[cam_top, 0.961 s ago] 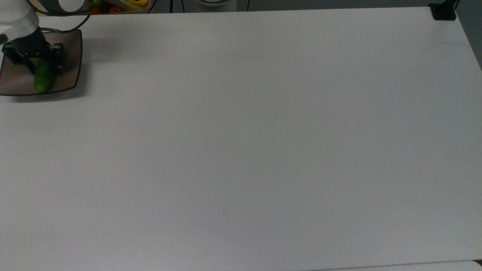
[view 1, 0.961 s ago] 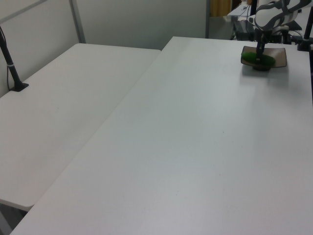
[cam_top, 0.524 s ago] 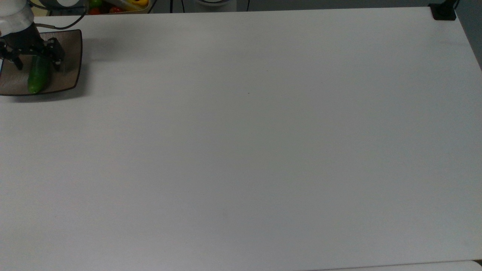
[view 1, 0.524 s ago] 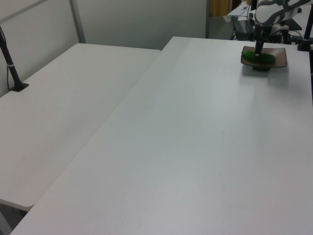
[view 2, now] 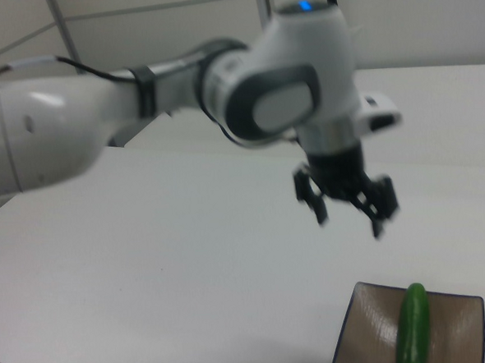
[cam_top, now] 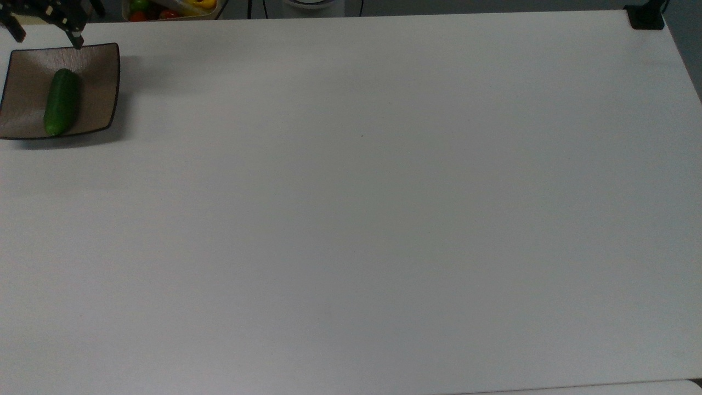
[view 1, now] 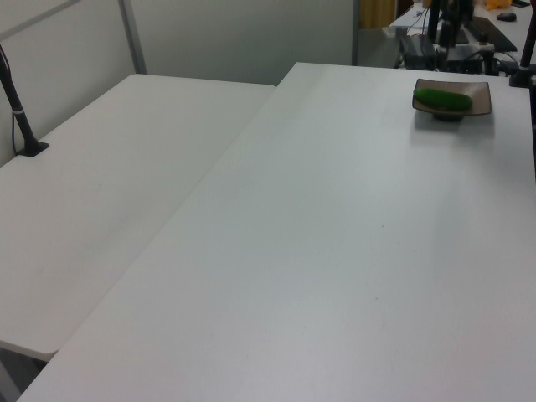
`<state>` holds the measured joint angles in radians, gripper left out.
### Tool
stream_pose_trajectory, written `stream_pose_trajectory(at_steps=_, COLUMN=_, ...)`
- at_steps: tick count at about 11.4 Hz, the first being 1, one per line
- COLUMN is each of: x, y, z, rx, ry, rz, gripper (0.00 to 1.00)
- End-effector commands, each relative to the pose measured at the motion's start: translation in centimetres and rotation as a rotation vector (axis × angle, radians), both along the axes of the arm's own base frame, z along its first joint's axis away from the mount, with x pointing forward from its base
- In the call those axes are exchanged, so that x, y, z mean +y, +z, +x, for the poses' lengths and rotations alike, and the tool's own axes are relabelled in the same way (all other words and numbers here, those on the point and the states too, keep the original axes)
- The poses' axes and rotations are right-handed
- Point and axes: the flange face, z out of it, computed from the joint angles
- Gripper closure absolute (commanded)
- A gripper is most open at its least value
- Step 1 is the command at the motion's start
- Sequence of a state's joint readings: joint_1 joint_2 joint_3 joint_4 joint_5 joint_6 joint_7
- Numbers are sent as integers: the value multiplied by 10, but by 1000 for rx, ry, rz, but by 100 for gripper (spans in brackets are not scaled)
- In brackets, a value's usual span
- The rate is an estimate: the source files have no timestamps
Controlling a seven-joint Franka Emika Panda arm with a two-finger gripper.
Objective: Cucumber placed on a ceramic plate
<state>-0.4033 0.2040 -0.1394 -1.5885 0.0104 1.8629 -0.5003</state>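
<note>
The dark green cucumber (cam_top: 60, 102) lies lengthwise in the middle of the square brown ceramic plate (cam_top: 97, 71), at the top view's far left. In the left view the cucumber (view 1: 444, 99) rests on the plate (view 1: 481, 99) at the far right of the table. The right view has the cucumber (view 2: 414, 335) lying free on the plate (view 2: 370, 322) at the bottom right. My gripper (view 2: 349, 218) hangs open well above the plate with nothing between its fingers. In the top view the gripper (cam_top: 46, 34) sits at the plate's far edge, in the top left corner.
A tray of red, yellow and green produce (cam_top: 170, 8) stands behind the table's back edge near the plate. A black camera post base (cam_top: 646, 17) sits at the top view's far right corner. A second white table (view 1: 109, 193) adjoins in the left view.
My gripper has let go of the cucumber and risen off the plate, moving toward the top view's upper edge. The cucumber now lies alone on the plate.
</note>
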Motion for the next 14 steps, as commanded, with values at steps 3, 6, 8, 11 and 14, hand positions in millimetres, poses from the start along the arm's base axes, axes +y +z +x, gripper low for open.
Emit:
stream_pose_trajectory(at_steps=3, x=138, y=114, z=-16, rx=-20, ry=-181, rz=57, gripper=0)
stream_pose_trajectory(at_steps=6, x=218, y=139, z=-30, rx=21, ry=-130, rz=77, gripper=0)
stream_pose_trajectory(at_steps=8, x=265, y=137, z=-30, rx=47, ry=-98, rz=80, gripper=0)
stream_pose_trajectory(at_steps=11, x=315, y=129, z=-28, rx=58, ry=-16, rz=70, gripper=0)
stream_pose_trajectory(at_steps=14, x=332, y=115, z=-20, rx=47, ry=30, rz=78, gripper=0)
